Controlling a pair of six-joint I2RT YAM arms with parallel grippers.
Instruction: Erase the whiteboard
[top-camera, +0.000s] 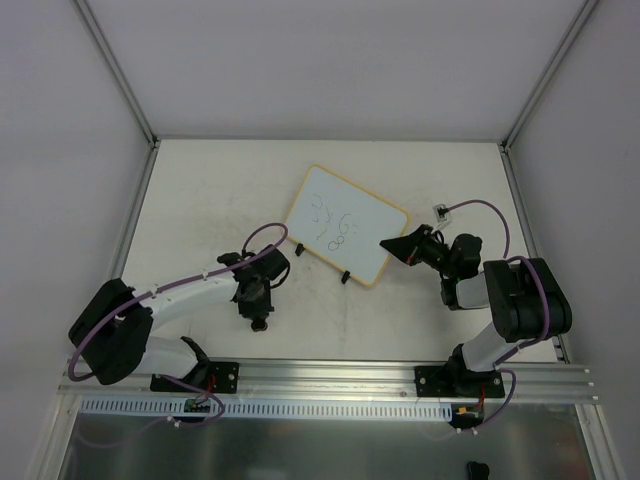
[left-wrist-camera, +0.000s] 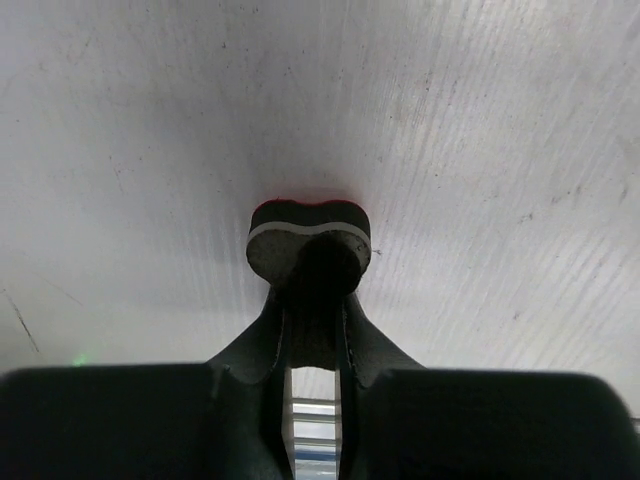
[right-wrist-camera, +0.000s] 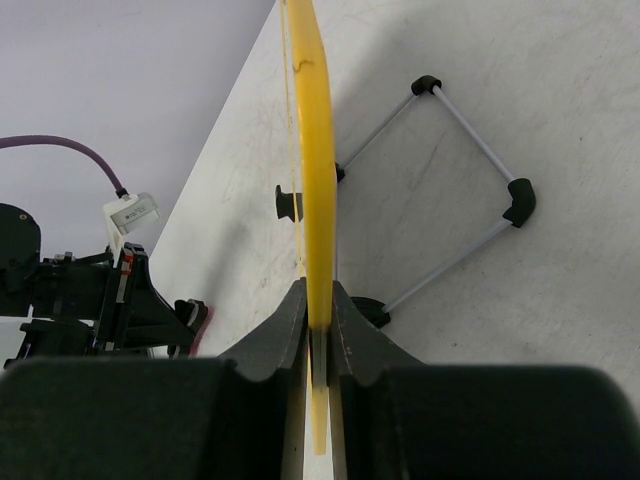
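Right fingers (right-wrist-camera: 282, 335) clamp the whiteboard (top-camera: 345, 225) by its edge, left fingers (left-wrist-camera: 262, 325) grip the eraser (left-wrist-camera: 300, 232) near it — wipe too hard and you may twist the whiteboard loose

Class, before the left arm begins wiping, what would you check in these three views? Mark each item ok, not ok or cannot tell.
1. Left gripper shut on the eraser: ok.
2. Right gripper shut on the whiteboard's edge to steady it: ok.
3. Whiteboard standing on its black feet: ok.
4. Scribbles in plain view on the board's face, not covered by either arm: ok.
5. Eraser at the board: not ok; it is apart from the board, out to the left over the table.
6. Eraser's wiping face turned toward the board: cannot tell.
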